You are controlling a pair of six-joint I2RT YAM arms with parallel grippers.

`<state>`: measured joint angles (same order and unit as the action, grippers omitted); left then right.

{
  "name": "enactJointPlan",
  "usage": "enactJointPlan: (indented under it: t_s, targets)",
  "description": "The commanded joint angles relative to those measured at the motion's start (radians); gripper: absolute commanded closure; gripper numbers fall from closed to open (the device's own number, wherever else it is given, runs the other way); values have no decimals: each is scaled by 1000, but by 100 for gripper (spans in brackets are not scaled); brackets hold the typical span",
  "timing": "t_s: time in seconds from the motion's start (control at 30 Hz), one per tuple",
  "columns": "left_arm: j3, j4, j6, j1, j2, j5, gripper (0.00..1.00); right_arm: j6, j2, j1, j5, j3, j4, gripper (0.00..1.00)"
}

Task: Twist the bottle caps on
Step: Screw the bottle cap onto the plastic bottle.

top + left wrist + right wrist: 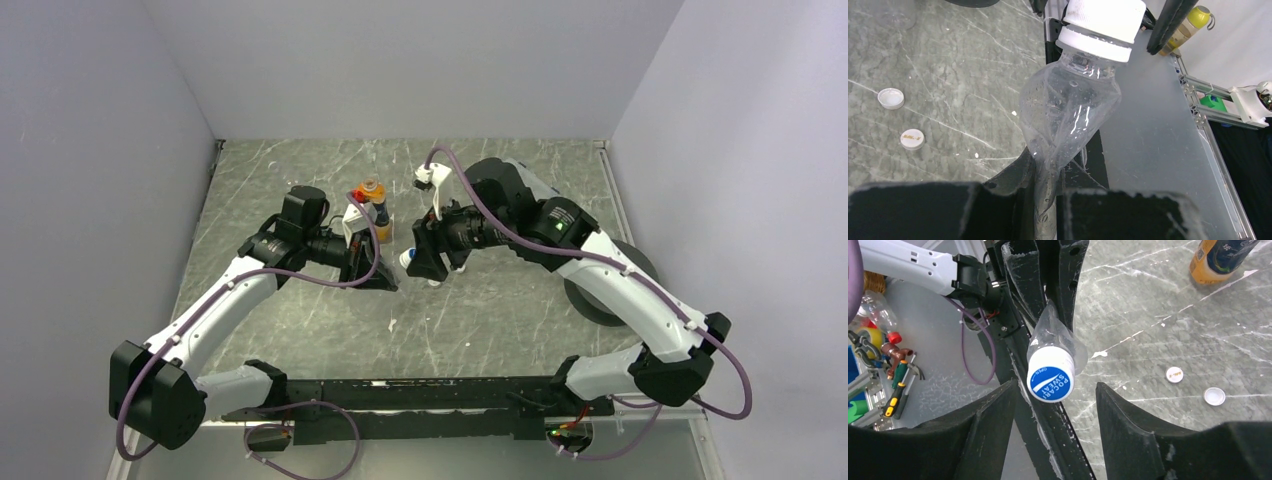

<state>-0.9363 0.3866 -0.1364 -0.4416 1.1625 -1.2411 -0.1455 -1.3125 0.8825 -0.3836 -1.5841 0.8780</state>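
Observation:
My left gripper [1050,200] is shut on the crumpled body of a clear plastic bottle [1068,110] and holds it above the table. A white cap with a blue top [1050,380] sits on the bottle's neck; it also shows in the top view [407,259]. My right gripper [1055,387] is open, its fingers [1133,425] on either side of that cap and apart from it. In the top view the left gripper [378,272] and right gripper [418,256] face each other at mid-table. An orange-amber bottle [378,212] stands just behind them.
Two loose white caps [890,98] [912,139] lie on the marble table [300,170]; they also show in the right wrist view [1174,374] [1214,396]. A large black disc [600,295] lies at the right, partly under the right arm. Grey walls enclose three sides.

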Motion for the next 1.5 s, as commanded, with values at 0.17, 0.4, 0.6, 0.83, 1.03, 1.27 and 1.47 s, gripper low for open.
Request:
enactJointPlan:
  t_s: [0.17,0.4,0.6,0.83,1.03,1.27,1.47]
  targets:
    - [-25,0,-15,4,2,-57,100,22,-24,20,48,-97,-8,43]
    - [-22,-14,-10,4,5,-43,100,10,-30,21,43,-115,4,52]
    - [-14,-50,15,4,1,-34,100,8,-47,32,31,-106,25,52]
    - [-13,-44,11,4,2,-28,100,-9,-43,33,68,-116,24,61]
    - [-16,-24,-4,4,4,14,100,-57,-47,32,76,-141,24,77]
    - [6,-96,7,1,-65,361,100,-209,-128,21,138,-250,95,100]
    - [73,-267,23,-47,-176,678,100,-403,-202,-21,167,-266,72,100]
